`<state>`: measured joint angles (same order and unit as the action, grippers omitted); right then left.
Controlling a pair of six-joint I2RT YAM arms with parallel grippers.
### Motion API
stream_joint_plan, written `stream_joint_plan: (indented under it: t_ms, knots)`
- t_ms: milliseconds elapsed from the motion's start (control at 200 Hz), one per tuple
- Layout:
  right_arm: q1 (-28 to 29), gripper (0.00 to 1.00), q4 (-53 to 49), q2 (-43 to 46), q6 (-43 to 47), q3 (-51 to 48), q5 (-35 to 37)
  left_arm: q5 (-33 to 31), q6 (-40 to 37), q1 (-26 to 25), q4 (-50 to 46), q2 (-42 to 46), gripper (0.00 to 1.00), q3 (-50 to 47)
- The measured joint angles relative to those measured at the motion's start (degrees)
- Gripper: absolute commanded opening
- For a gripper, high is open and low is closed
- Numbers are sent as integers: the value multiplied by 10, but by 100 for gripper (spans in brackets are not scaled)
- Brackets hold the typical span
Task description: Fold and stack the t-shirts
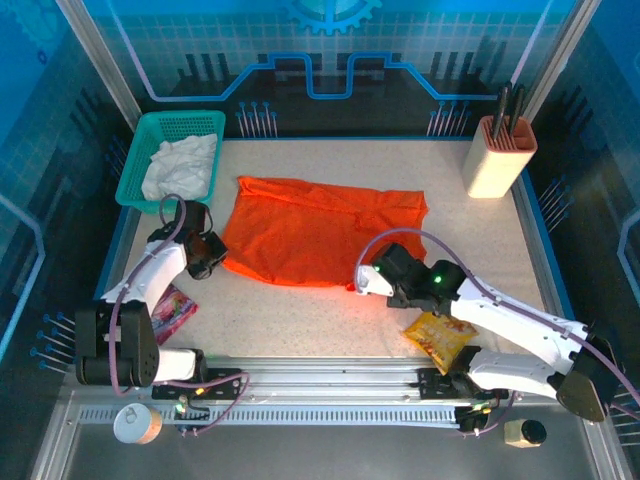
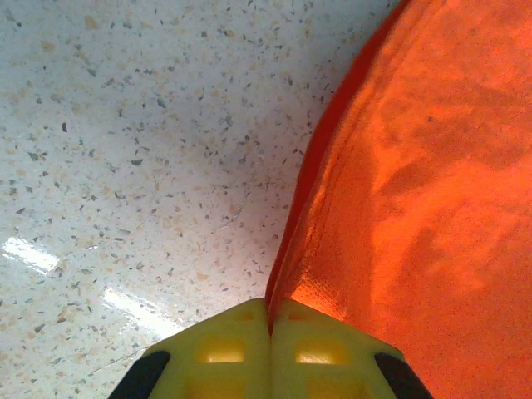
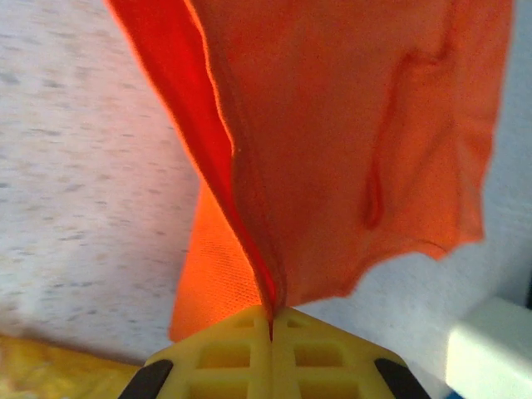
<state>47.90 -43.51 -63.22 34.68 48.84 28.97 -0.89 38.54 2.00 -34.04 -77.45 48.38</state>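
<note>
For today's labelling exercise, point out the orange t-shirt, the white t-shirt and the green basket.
orange t-shirt (image 1: pixel 320 230): top external view, middle of the spread fabric.
white t-shirt (image 1: pixel 182 165): top external view, middle of the crumpled fabric.
green basket (image 1: pixel 180 122): top external view, its far wall.

The orange shirt (image 1: pixel 320 232) is thin matt cloth — the speckled table (image 1: pixel 300 320) smooth, stone-like, with a faint sheen.

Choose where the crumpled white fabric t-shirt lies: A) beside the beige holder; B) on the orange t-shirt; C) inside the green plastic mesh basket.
C: the top view shows the crumpled white fabric t-shirt heaped inside the green plastic mesh basket.
</note>
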Motion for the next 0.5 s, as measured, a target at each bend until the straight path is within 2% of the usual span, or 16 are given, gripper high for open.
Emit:
stream_joint_plan:
  t_ms: [210, 495]
  knots:
    - [-52, 0, 64, -17, -1, 18, 48, -6, -2, 0, -4, -83, 0, 97]
    - [-118, 0, 122, -62, 15, 23, 50, -15, -12, 0, -5, -194, 0, 193]
